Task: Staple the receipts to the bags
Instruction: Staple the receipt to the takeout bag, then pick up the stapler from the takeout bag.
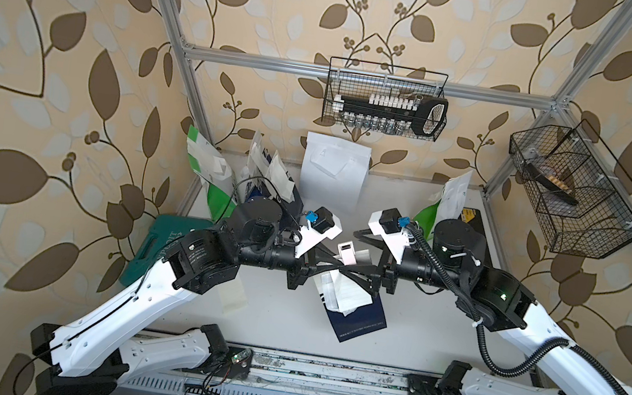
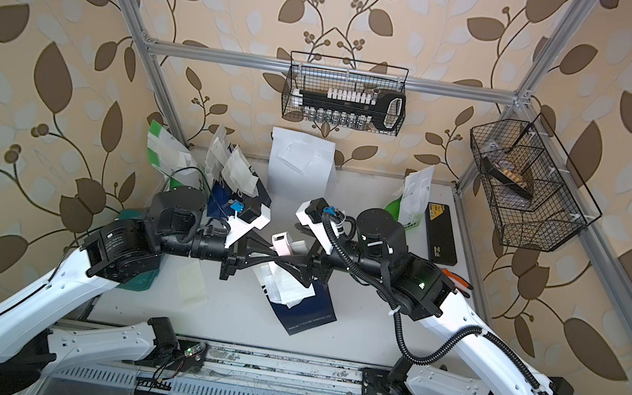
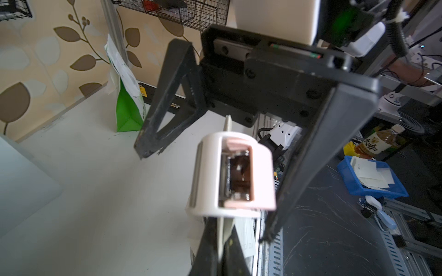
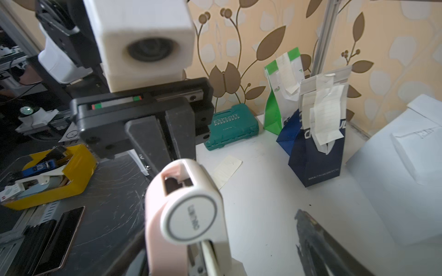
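A wire basket (image 1: 386, 99) is hung on the back rail, and a black rack of small white and metal pieces is held in it. A second wire basket (image 1: 571, 192) is fixed at the right post; a dark object is seen inside, too indistinct to be named.

Along the back of the desk (image 1: 412, 338) are stood a white-and-green bag (image 1: 203, 166), navy-and-white bags (image 1: 266, 183), a plain white bag (image 1: 331, 179) and a second white-and-green bag (image 1: 447, 204). Receipts (image 4: 327, 114) are hung on their fronts. What is inside the bags cannot be told. A flat navy bag (image 1: 362, 318) is laid at mid-desk with a receipt (image 1: 348, 295) on it. A loose receipt (image 1: 234, 296) is seen near a teal case (image 1: 156, 247).

Both arms are stretched inward and level above the flat navy bag. A pink-and-white stapler (image 1: 347, 252) is clamped in the tightly closed left pincer (image 1: 339, 261). The right pincer (image 1: 359, 260) is spread wide, its fingers set either side of the stapler, and nothing is gripped by it.
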You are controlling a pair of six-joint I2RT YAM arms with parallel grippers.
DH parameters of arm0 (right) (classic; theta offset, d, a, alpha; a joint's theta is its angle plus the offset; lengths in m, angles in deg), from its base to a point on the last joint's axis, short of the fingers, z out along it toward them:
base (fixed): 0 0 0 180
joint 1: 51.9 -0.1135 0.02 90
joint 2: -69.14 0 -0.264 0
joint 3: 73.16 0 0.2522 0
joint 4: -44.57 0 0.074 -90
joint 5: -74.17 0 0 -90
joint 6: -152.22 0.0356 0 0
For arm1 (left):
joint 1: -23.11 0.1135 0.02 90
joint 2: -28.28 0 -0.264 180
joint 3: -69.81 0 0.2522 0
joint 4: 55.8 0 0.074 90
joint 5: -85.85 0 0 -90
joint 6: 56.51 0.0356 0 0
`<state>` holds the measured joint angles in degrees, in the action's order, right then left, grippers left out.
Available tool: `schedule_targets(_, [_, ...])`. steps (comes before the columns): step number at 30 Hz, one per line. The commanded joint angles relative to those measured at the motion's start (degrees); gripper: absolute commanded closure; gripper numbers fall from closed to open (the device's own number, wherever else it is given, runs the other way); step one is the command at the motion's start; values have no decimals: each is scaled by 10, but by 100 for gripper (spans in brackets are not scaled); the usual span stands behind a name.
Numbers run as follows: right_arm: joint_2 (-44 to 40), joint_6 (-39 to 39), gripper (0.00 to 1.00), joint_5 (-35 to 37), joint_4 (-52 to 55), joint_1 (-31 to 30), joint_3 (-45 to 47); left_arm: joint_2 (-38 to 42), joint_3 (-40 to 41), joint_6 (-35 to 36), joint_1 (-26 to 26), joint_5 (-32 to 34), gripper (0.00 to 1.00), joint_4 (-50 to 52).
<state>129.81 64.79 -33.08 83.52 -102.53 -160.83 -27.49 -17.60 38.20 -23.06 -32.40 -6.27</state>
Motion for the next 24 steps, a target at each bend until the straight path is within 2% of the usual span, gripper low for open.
schedule_targets(1, [-28,17,10,89,-41,-3,-8,-8,-23,-24,-3,55,100,-22])
schedule_targets(4, [-36,30,8,140,-61,-4,-12,-11,-20,-36,-3,83,100,-27])
schedule_targets(8, [-31,26,22,189,-79,-41,-3,-9,-20,-59,-4,133,100,-41])
schedule_targets(10, [-13,20,29,240,-74,-73,-3,-11,-24,-67,-5,151,100,-42])
schedule_targets(13, [15,7,36,318,-86,-117,4,-17,-31,-68,-6,154,100,-37])
schedule_targets(18, [45,-18,45,401,-105,-154,-4,-22,-34,-68,-8,147,100,-31])
schedule_targets(22, [76,-38,65,457,-98,-174,-21,-22,-33,-69,-9,146,100,-29])
schedule_targets(24, [89,-37,81,493,-91,-175,-27,-22,-32,-70,-9,144,100,-28])
